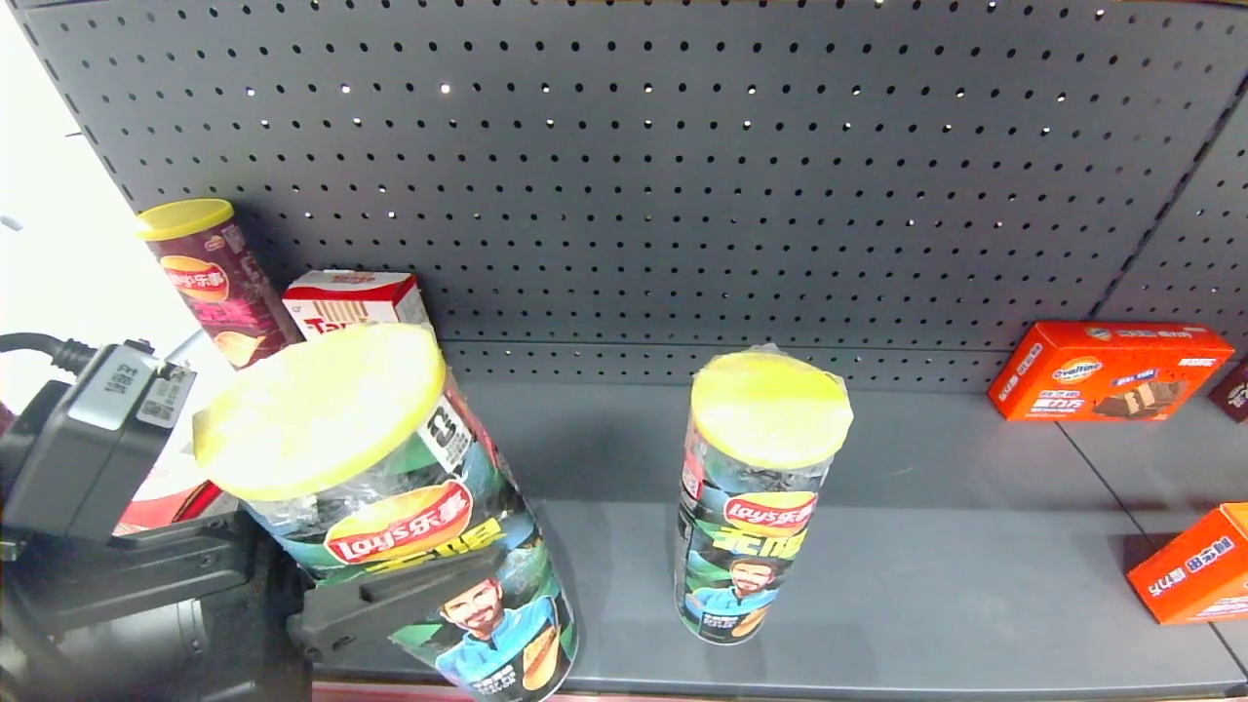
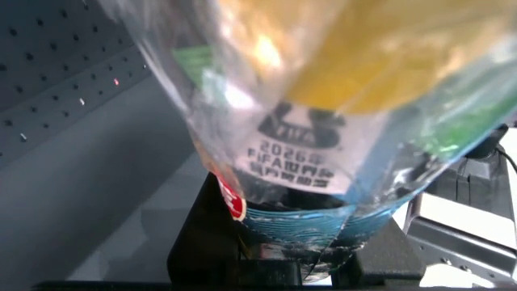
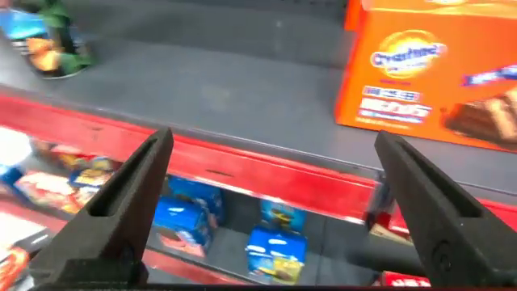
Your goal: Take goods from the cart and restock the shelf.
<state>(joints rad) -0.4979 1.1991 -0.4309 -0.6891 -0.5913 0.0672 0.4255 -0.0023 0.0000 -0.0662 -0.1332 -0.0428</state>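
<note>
Across the head view, a grey shelf (image 1: 975, 585) backed by a perforated panel (image 1: 682, 175), with a red front edge (image 3: 242, 166) seen in the right wrist view.

At the shelf's front left, a tall chip canister (image 1: 409, 526) wrapped in clear film, tilted with its yellow lid (image 1: 317, 405) leaning left. Gripped around the lower body by the left pincer (image 1: 429, 585), one dark finger (image 1: 390, 600) lying across the printed face. Close up in the left wrist view as film and label (image 2: 299, 153). Cannot tell whether its base touches the shelf.

Near the middle of the shelf, well apart from the first, a second chip canister (image 1: 751, 497) of the same print, upright, yellow-lidded, free of any pincer.

At the far right, two orange boxes: one (image 1: 1107, 370) lying flat against the back panel, the other (image 1: 1194, 565) nearer the front edge and cut off by the view's border.

At the back left, a maroon chip canister (image 1: 210, 278) with a yellow lid, just beside a red-and-white biscuit box (image 1: 356, 297), both against the panel.

Right pincer (image 3: 275, 186) spread wide, gripping nothing, hanging in front of the red edge near an orange box (image 3: 428, 73).

Below that edge, small blue packets (image 3: 275, 246) on a lower level.
</note>
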